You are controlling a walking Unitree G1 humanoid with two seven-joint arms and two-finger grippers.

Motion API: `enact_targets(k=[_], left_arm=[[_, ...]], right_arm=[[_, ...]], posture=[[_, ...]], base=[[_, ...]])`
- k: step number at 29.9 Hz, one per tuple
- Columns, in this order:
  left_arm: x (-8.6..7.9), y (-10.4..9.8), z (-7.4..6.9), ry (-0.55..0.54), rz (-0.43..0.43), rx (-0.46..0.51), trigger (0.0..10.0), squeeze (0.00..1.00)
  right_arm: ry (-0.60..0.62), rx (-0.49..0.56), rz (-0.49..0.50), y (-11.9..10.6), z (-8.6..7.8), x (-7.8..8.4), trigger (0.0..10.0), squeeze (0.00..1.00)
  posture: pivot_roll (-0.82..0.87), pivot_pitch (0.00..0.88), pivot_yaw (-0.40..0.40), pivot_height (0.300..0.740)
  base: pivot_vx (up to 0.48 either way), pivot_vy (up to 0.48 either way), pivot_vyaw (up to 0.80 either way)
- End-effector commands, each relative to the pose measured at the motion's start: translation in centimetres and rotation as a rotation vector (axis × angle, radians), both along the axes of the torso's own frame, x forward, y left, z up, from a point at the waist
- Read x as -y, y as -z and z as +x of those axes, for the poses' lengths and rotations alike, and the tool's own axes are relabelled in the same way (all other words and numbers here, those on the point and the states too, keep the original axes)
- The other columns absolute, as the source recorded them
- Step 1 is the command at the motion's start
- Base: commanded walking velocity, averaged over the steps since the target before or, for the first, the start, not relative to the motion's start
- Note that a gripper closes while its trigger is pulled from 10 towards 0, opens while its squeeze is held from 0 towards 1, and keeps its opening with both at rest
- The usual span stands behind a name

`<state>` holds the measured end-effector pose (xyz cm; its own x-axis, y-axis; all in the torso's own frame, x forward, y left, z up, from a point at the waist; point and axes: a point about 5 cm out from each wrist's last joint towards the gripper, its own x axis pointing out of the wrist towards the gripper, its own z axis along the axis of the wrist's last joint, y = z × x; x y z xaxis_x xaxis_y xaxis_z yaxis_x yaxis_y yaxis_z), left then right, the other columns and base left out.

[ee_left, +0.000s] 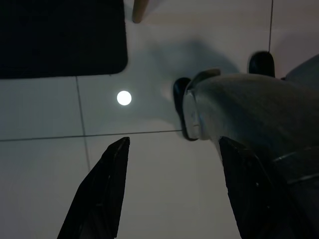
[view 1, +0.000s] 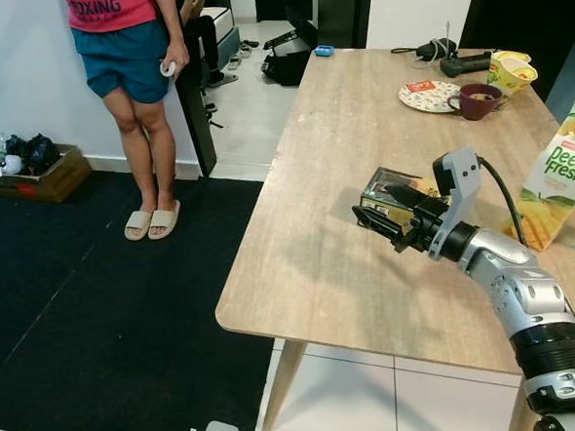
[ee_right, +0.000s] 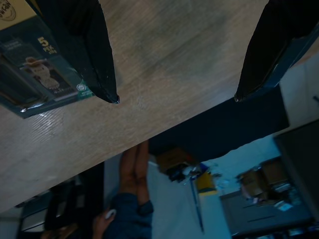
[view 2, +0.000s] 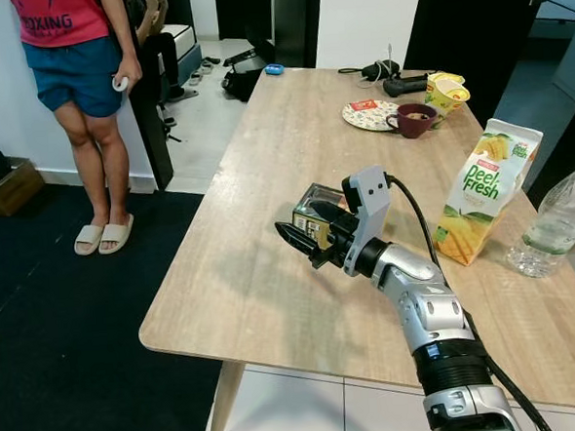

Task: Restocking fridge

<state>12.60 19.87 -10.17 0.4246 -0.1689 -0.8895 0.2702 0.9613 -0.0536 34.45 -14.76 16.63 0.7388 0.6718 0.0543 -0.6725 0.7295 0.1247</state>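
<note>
A wooden tabletop (view 1: 317, 223) is carrying the goods. The right tool (view 2: 303, 236) is hovering wide open beside the pack (view 2: 317, 214), gripping nothing. The pick-up step is beginning; the fingers need aligning around the pack before closing.

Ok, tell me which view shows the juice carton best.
The right eye view: the whole juice carton stands upright on the table, label readable. The left eye view cuts its right edge at the frame. The wrist views look at the floor and the table edge instead.
</note>
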Motion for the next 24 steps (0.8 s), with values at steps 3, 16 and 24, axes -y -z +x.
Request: enact_targets(k=[3, 16, 24], left_arm=[[0.9, 0.5, -1.2, 0.001, -0.034, -0.037, 10.0, 0.0], [1.0, 0.6, -1.6, -0.003, -0.038, -0.043, 10.0, 0.0], [1.2, 0.7, -1.8, 0.0, -0.045, -0.044, 10.0, 0.0]], right_arm=[[0.013, -0.002, -0.01, -0.1, 0.0, 0.0, 10.0, 0.0], [-0.003, 0.008, -0.005, -0.2, -0.3, -1.5, 10.0, 0.0], [0.036, 0.002, -0.058, 0.9, -0.5, -4.0, 10.0, 0.0]], posture=[[0.06, 0.0, -0.031, 0.74], [0.05, 0.0, -0.039, 0.74], [0.05, 0.0, -0.041, 0.74]], base=[[0.0, 0.0, 0.0], [0.0, 0.0, 0.0], [0.0, 0.0, 0.0]])
